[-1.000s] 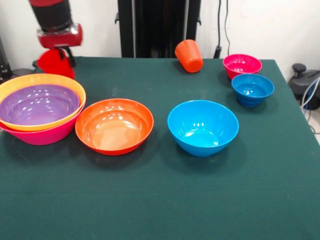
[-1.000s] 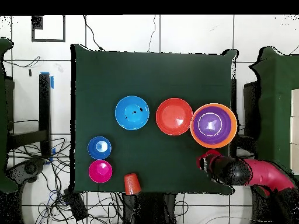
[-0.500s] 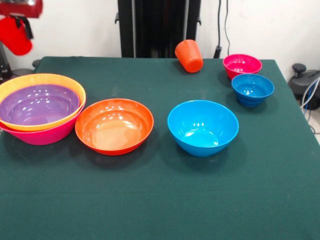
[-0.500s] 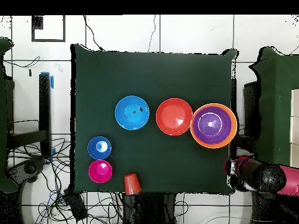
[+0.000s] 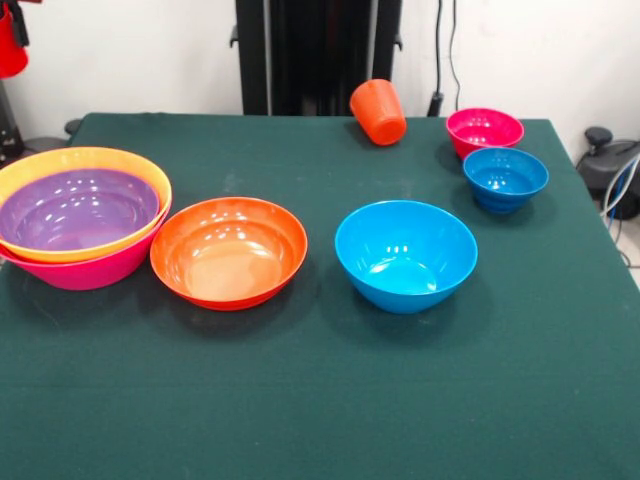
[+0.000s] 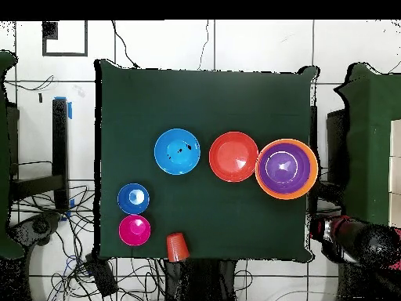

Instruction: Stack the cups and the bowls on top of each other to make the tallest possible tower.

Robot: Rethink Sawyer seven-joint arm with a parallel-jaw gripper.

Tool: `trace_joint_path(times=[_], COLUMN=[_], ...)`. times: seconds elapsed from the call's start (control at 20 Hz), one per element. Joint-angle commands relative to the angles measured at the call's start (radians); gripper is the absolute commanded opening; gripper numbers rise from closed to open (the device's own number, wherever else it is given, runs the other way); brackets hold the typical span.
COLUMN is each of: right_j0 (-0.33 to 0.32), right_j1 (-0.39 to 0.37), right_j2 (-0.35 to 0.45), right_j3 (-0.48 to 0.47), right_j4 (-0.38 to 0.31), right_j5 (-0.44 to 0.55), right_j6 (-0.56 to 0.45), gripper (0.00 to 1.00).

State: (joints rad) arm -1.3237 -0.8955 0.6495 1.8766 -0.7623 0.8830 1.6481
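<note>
The tower stands at the table's left: a purple bowl [image 5: 75, 208] nested in a yellow-orange bowl [image 5: 85, 158] inside the big pink bowl [image 5: 90, 268]. Beside it sit a red-orange bowl [image 5: 228, 250], a medium blue bowl [image 5: 405, 255], a small blue bowl [image 5: 505, 177] and a magenta bowl [image 5: 484, 129]. An orange cup [image 5: 378, 111] lies tipped at the far edge. The red cup [image 5: 8, 50] hangs in the air at the top left corner, with my gripper [image 5: 14, 20] shut on it. Overhead, the arm [image 6: 352, 237] is off the table, past the tower [image 6: 287, 168].
The green table [image 5: 320, 400] ends close behind the orange cup and just right of the small bowls. A black column [image 5: 318, 55] rises behind the far edge. Cables and grey gear [image 5: 610, 165] lie off the right side.
My gripper has lifted the red cup from the table's far left corner and carried it up and outward, beyond the table's edge. The bowls and the orange cup have not moved.
</note>
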Motion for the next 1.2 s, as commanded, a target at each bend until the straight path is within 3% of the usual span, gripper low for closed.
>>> trace_joint_path(times=[0.05, 0.65, 0.7, 0.85, 1.2], right_j0=[0.035, 0.035, 0.067, 0.077, 0.105], right_j1=[0.055, 0.195, 0.224, 0.258, 0.272], right_j2=[0.096, 0.168, 0.158, 0.169, 0.203], right_j3=[-0.003, -0.001, -0.037, -0.049, -0.102], right_j4=[0.000, -0.064, -0.073, -0.082, -0.053], right_j5=[-0.010, -0.179, -0.179, -0.211, -0.160], right_j6=[-0.281, -0.225, -0.201, -0.203, -0.260], gripper=[0.00, 0.00, 0.00, 0.00, 0.00])
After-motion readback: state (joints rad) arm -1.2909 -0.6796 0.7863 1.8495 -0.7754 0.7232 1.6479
